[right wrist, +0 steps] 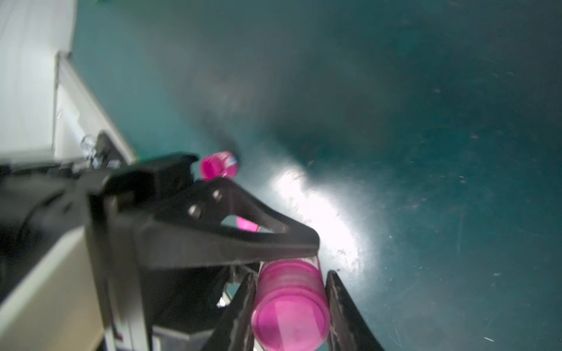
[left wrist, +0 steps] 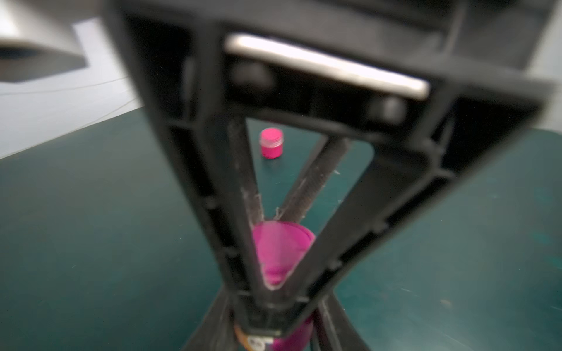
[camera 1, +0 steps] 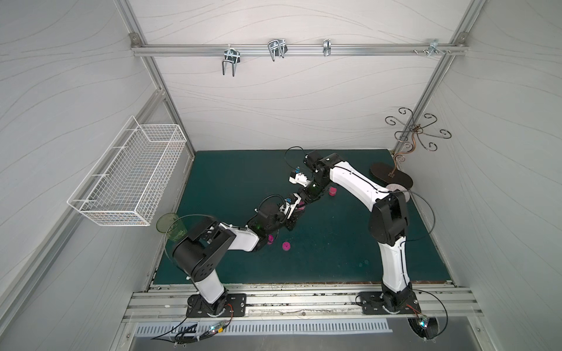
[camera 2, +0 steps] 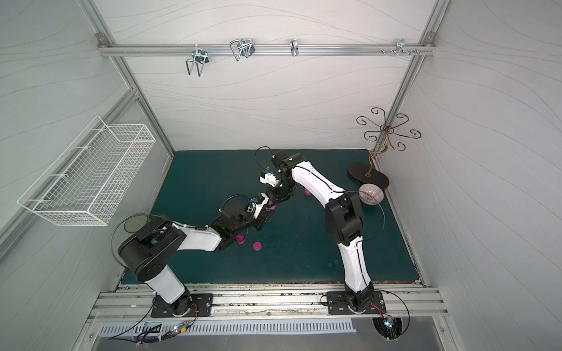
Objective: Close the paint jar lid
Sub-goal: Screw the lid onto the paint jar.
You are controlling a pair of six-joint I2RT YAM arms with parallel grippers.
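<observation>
The left claw [left wrist: 275, 329] is clamped on the paint jar [left wrist: 296, 337], held above the middle of the desk [camera 1: 334, 258]. The right claw [right wrist: 290, 275] grips the pink lid [right wrist: 289, 313] at the jar's other end.

Free mat [camera 1: 319, 264] along the near right stretch, between the two arm bases, and across the far left corner. Blocked at mid-mat by the left gripper [camera 1: 297, 212] and right gripper [right wrist: 292, 273], tip to tip about a pink jar [right wrist: 290, 307]. Low obstacles beside the left forearm: a second jar [camera 1: 270, 239] and a loose lid [camera 1: 286, 246], just apart. Further back, just on the near side of the right forearm, a third jar [camera 1: 333, 191]. Left edge guarded by a green cup [camera 1: 170, 226] below the wire basket [camera 1: 127, 179]; far right corner taken by a scrolled stand [camera 1: 392, 177] and a bowl [camera 2: 370, 194].
</observation>
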